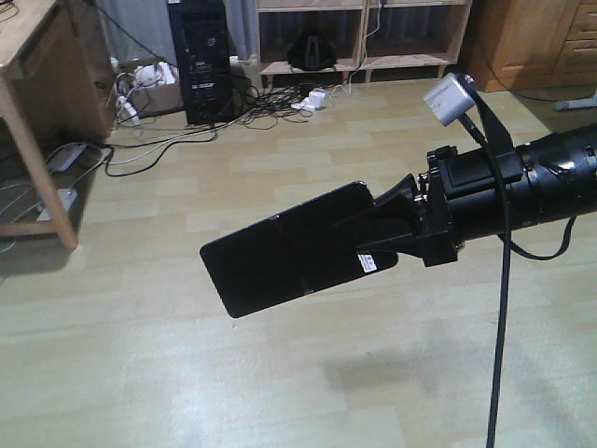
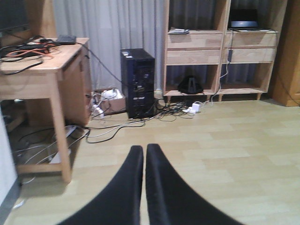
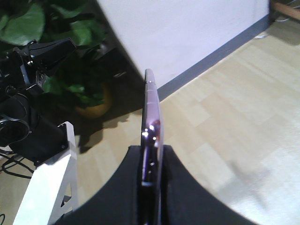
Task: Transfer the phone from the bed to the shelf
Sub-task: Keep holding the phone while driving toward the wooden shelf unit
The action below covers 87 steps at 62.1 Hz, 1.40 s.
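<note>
Right gripper (image 1: 375, 235) is being kept closed tight on the phone (image 1: 284, 252), one short end of it being pinched between the black fingers. In the right wrist view the Right gripper (image 3: 151, 157) is being seen squeezing the phone (image 3: 151, 108) edge-on, the thin pinkish rim running away from the camera. The phone is being held in the air over the pale wooden floor (image 1: 168, 355), glossy black face turned toward the front camera, long axis tilted down to the left, a small white sticker (image 1: 367, 263) showing beside the lower finger. Nothing but the gripper is being touched by the phone. The shelf (image 1: 359, 65) is being seen well apart from it, across the room against the far wall; in the left wrist view the shelf (image 2: 197, 49) is being shown with a black object (image 2: 190, 85) sitting in a lower cubby. Left gripper (image 2: 144, 154) is being held with its jaws drawn together, only a thin slit between them, nothing in its grasp. It is being pointed toward a black computer tower (image 2: 137, 83) beside a wooden desk (image 2: 40, 65), with cables (image 2: 112, 131) lying on the floor between them. A potted plant (image 3: 33, 23) is being seen near a white wall (image 3: 187, 33) in the right wrist view.
</note>
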{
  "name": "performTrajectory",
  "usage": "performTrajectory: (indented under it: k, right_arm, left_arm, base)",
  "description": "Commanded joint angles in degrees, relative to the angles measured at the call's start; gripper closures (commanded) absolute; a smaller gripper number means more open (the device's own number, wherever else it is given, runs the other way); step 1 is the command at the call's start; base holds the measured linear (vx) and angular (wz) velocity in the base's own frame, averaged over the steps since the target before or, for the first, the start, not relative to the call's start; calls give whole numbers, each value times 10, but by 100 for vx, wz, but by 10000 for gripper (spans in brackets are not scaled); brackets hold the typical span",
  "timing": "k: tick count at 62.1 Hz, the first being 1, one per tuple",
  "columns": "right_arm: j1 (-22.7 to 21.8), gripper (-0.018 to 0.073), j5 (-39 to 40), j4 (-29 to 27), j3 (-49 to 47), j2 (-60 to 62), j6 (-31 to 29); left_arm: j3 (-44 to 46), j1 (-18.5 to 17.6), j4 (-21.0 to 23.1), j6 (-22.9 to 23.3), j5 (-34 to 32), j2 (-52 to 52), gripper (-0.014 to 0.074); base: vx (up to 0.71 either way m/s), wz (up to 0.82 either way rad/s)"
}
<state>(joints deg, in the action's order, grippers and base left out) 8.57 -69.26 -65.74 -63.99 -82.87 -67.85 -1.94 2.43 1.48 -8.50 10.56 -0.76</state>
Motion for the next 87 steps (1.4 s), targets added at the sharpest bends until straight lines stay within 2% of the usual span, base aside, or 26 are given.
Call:
performTrajectory:
  k: [1,87]
  right_arm:
    - [-1,561,-39,-50,-15,20,-1]
    - [-1,561,-39,-50,-15,20,-1]
  left_arm:
    - [12,-2,5,3,-41,-8,595]
    - [12,-2,5,3,-41,-8,595]
  base:
    - [44,-19]
    - [46,-19]
